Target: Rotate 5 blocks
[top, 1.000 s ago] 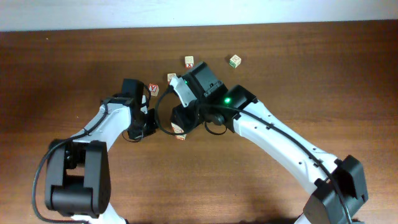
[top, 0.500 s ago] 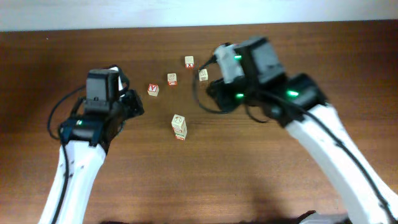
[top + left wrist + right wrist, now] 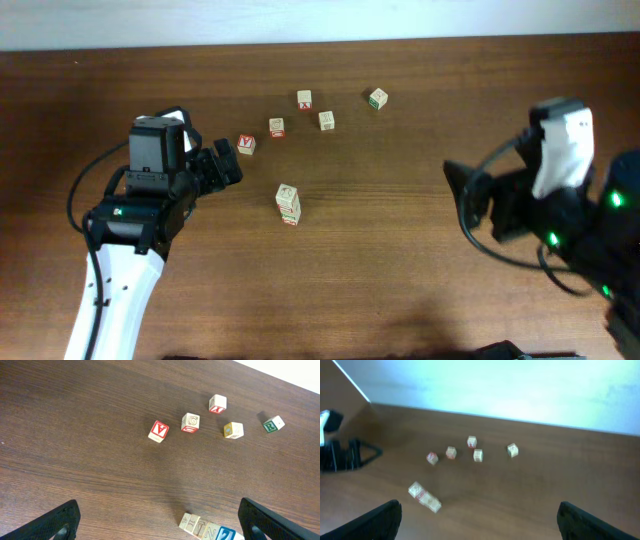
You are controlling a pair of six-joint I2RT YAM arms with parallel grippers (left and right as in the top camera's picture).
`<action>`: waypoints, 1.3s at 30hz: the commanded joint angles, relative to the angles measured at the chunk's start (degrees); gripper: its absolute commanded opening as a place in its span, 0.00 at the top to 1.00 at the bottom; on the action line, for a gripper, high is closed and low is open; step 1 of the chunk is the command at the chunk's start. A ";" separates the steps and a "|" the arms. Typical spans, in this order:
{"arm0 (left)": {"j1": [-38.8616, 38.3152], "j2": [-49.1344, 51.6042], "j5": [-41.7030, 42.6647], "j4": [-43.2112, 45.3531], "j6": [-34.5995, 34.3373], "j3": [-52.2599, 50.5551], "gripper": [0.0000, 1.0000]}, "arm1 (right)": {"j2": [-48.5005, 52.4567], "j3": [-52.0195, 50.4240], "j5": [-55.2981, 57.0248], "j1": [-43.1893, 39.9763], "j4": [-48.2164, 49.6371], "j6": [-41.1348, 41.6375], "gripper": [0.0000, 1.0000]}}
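Observation:
The blocks (image 3: 288, 203) stand stacked in a short tower at the table's middle, nothing touching them. In the left wrist view the tower (image 3: 206, 528) sits at the bottom edge. It is made of pale wood cubes and one with a blue face and a white "2" (image 3: 226, 534). The right wrist view shows the tower (image 3: 424, 497), blurred. My left gripper (image 3: 232, 163) hangs left of the tower, open and empty (image 3: 160, 525). My right gripper (image 3: 462, 195) is far off to the right, open and empty (image 3: 480, 522).
Loose cubes lie beyond the tower: a red-faced "A" cube (image 3: 158, 431), a pale cube with red print (image 3: 190, 422), a red "X" cube (image 3: 217, 403), a yellow-faced one (image 3: 233, 430) and a green "R" cube (image 3: 273, 424). The table's far edge meets a white wall.
The right gripper has let go of the tower and both grippers have opened wide. The left arm drew back to the left and the right arm swung far to the right. The tower stays put.

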 commanded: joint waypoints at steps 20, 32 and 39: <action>0.09 -0.28 -0.76 0.11 0.52 0.72 0.01 | -2.80 -8.24 11.78 -4.11 1.64 -3.41 0.01; 0.09 -0.28 -0.76 0.11 0.52 0.72 0.01 | -31.04 -66.23 7.50 -8.66 55.87 -11.37 0.01; 0.09 -0.28 -0.76 0.09 0.52 0.72 0.01 | -51.15 -89.22 5.49 -8.72 66.53 -11.30 0.01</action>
